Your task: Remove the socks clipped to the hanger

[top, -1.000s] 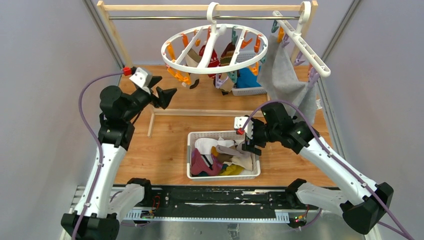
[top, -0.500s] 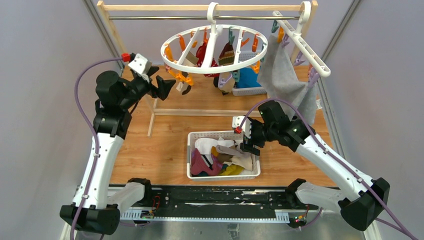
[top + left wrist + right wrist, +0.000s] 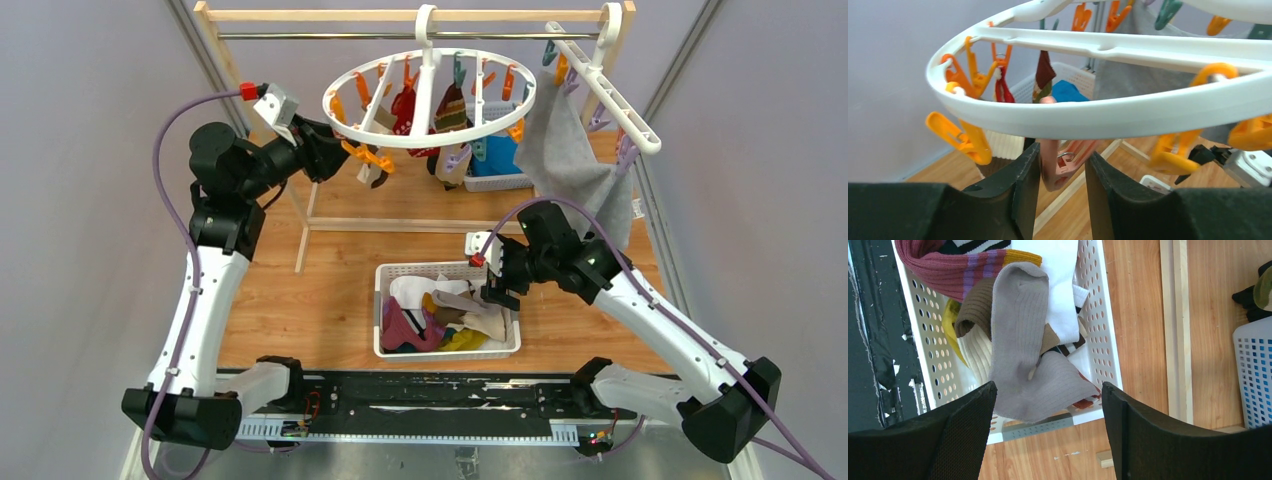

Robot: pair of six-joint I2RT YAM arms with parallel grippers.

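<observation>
1. Step in hand: the left claw is raised under the near-left rim of the hanger. Its fingers are parted and straddle a salmon clip. The claw is closing. Whether the fingers touch the clip cannot be told, and whether this clip holds fabric is hidden behind them.
2. Method, as a judgement: the grip should close on the clip body, to squeeze it open and free the sock. The hanger hangs free by its hook from the rail, so a sideways tug is likely to swing it rather than free the sock.
3. The right claw is wide apart and grasps nothing. It hovers over the right side of the white basket on the tabletop. A grey sock lies in the basket beneath it.
4. Location of the socks: red and brown-cream ones hang under the ring's far middle, and a beige one hangs at the near-left edge beside the left claw. One more hangs near the centre. Others are piled in the basket.
5. Appearance of the hanger: a round white plastic ring with crossbars and orange, teal and purple clips along the bars and rim.
</observation>
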